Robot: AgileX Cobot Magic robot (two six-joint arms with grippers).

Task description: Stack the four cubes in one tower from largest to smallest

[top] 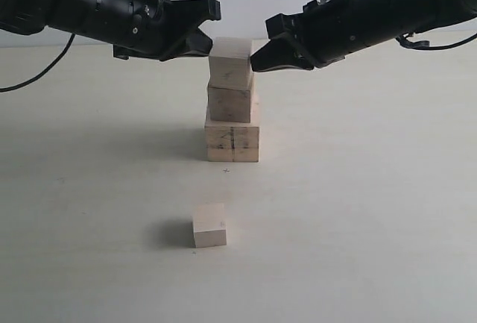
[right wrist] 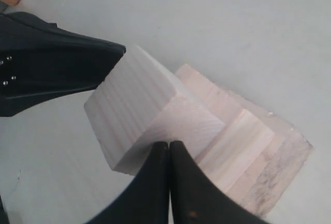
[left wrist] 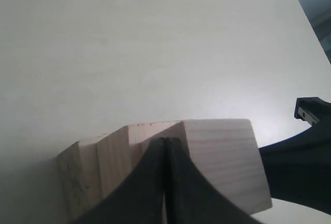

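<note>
- You have the third cube (top: 229, 60) directly between your two tools; it sits on top of the tower (top: 232, 125), just ahead of the tip of the left gripper (top: 204, 45) on one side and of the right gripper (top: 257, 60) on the other; both tips are at the height of this cube.
- The left gripper has its jaws pressed together with nothing between them; its wrist view shows the closed tip at the upper edge of the third cube, touching or almost touching, I cannot tell which.
- The right gripper is the same, jaws closed and empty; its tip lies against the opposite side of that cube.
- In the right wrist view the third cube looks turned a little against the second cube (top: 229, 104) under it; that one rests on the largest cube (top: 232, 144), which has a dark line on its face.
- The smallest cube (top: 209, 226) is not on the tower; it stands alone on the table (top: 373, 248), well below both tools and a little toward the left gripper's side; I judge the left arm is slightly nearer to it.
- To take it, in my judgement, you must draw the closed tips off the third cube without pushing it, then open the jaws; a cube has no long axis, so any pair of flat faces will serve.
</note>
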